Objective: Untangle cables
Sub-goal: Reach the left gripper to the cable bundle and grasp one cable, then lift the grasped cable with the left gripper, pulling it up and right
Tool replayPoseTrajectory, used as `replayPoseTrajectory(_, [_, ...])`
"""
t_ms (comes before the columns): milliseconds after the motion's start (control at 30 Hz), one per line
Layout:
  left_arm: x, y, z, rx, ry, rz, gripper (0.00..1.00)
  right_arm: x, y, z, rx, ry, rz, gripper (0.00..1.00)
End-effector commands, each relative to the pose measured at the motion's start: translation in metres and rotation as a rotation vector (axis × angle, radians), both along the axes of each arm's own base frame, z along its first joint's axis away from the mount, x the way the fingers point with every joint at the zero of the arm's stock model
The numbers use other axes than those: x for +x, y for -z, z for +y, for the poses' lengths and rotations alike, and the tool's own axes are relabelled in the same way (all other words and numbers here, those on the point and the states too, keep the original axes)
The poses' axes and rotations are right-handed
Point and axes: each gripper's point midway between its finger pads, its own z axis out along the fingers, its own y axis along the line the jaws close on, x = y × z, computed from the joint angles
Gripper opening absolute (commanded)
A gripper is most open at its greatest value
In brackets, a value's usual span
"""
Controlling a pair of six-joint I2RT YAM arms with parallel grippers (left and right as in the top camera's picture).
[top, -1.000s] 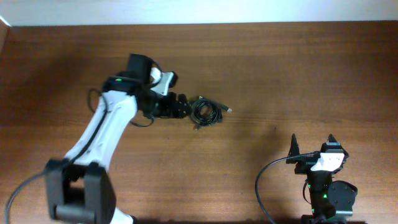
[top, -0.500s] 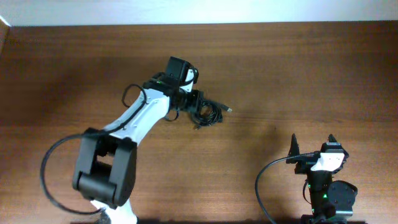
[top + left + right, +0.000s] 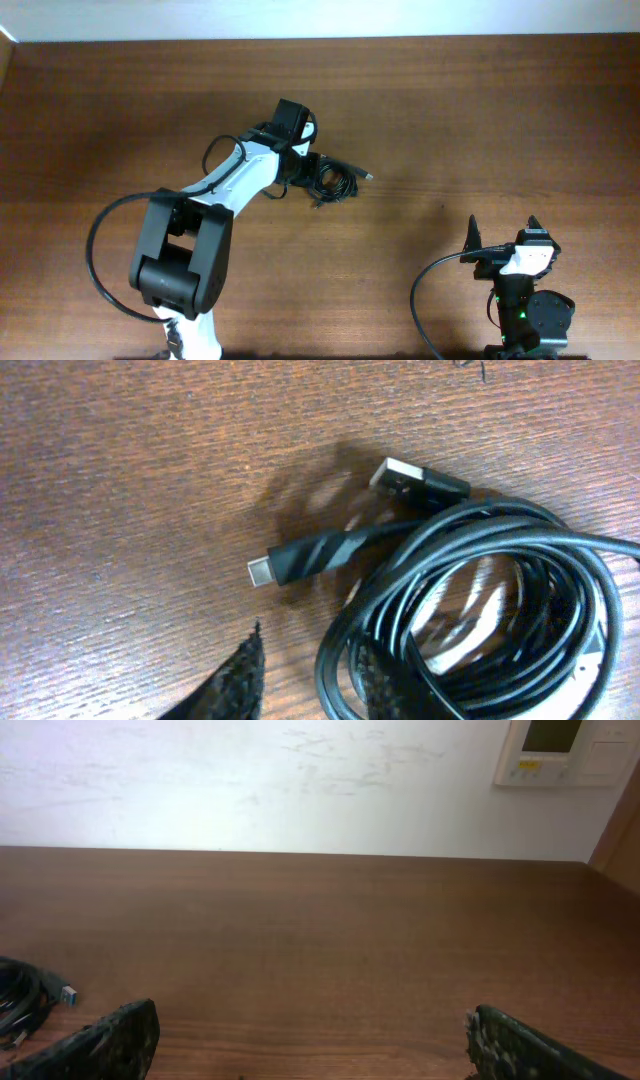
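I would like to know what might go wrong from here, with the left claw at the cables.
The left claw straddles strands at the edge of the coiled cables; closing there may lift the whole bundle rather than free one cable.
The plugs beside the coil might snag in its loops when pulled.
The right claw is far off, so nothing pins the coil.

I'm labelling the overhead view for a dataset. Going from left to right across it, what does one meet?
left arm's base → cables → right gripper
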Motion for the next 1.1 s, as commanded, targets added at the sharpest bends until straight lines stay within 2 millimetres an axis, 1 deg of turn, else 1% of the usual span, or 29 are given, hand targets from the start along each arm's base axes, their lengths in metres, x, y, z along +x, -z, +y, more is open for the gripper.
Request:
replayPoseTrajectory(0, [0.002, 0.011, 0.002, 0.015, -0.006, 0.012, 0.32, 0.0, 0.003, -0.002, 0.004, 0.01, 0.004, 0.98])
replayPoseTrajectory(167, [0.0, 0.02, 0.002, 0.021, -0.005, 0.031, 0.22, 0.0, 0.003, -0.002, 0.004, 0.01, 0.004, 0.98])
replayPoseTrajectory(200, [0.0, 0.021, 0.002, 0.019, -0.004, 0.034, 0.11, 0.0, 0.003, -0.002, 0.004, 0.01, 0.004, 0.98])
replayPoseTrajectory(267, [0.0, 0.021, 0.002, 0.019, -0.005, 0.033, 0.0, 0.0, 0.003, -0.002, 0.004, 0.01, 0.004, 0.98])
replayPoseTrajectory(333, [0.0, 0.019, 0.0, 0.01, -0.001, 0.034, 0.0, 0.0, 0.003, -0.002, 0.004, 0.01, 0.004, 0.98])
replayPoseTrajectory(367, [0.0, 0.014, -0.004, -0.012, 0.005, 0.035, 0.0, 0.0, 0.003, -0.002, 0.004, 0.01, 0.004, 0.98])
replayPoseTrajectory(400, [0.001, 0.004, -0.009, -0.041, 0.014, 0.028, 0.0, 0.0, 0.003, -0.002, 0.004, 0.01, 0.004, 0.98])
replayPoseTrajectory(467, [0.007, -0.024, -0.013, -0.067, 0.019, -0.015, 0.0, 0.0, 0.003, -0.002, 0.004, 0.01, 0.004, 0.98])
replayPoseTrajectory(567, [0.012, -0.085, -0.015, -0.11, 0.022, -0.133, 0.0, 0.0, 0.003, -0.002, 0.004, 0.01, 0.004, 0.98])
replayPoseTrajectory(667, [0.008, -0.133, -0.014, -0.146, 0.025, -0.232, 0.0, 0.0, 0.003, -0.002, 0.004, 0.01, 0.004, 0.98])
replayPoseTrajectory(733, [0.006, -0.155, -0.013, -0.162, 0.026, -0.279, 0.0, 0.0, 0.003, -0.002, 0.004, 0.01, 0.004, 0.98])
replayPoseTrajectory(767, [0.004, -0.161, -0.012, -0.165, 0.026, -0.29, 0.0, 0.0, 0.003, -0.002, 0.004, 0.01, 0.004, 0.98])
replayPoseTrajectory(800, [0.004, -0.162, -0.009, -0.154, 0.02, -0.293, 0.0, 0.0, 0.003, -0.002, 0.004, 0.01, 0.004, 0.98])
replayPoseTrajectory(900, [0.005, -0.154, 0.009, -0.056, -0.029, -0.292, 0.0, 0.0, 0.003, -0.002, 0.004, 0.01, 0.004, 0.98])
replayPoseTrajectory(933, [0.003, -0.153, 0.009, -0.057, -0.026, -0.283, 0.0, 0.0, 0.003, -0.002, 0.004, 0.01, 0.004, 0.98])
replayPoseTrajectory(1000, [-0.001, -0.16, -0.001, -0.116, 0.003, -0.279, 0.0, 0.0, 0.003, -0.002, 0.004, 0.01, 0.004, 0.98])
replayPoseTrajectory(1033, [-0.002, -0.17, -0.009, -0.164, 0.025, -0.293, 0.0, 0.0, 0.003, -0.002, 0.004, 0.01, 0.004, 0.98])
replayPoseTrajectory(1067, [-0.002, -0.186, -0.018, -0.22, 0.05, -0.325, 0.0, 0.0, 0.003, -0.002, 0.004, 0.01, 0.004, 0.98])
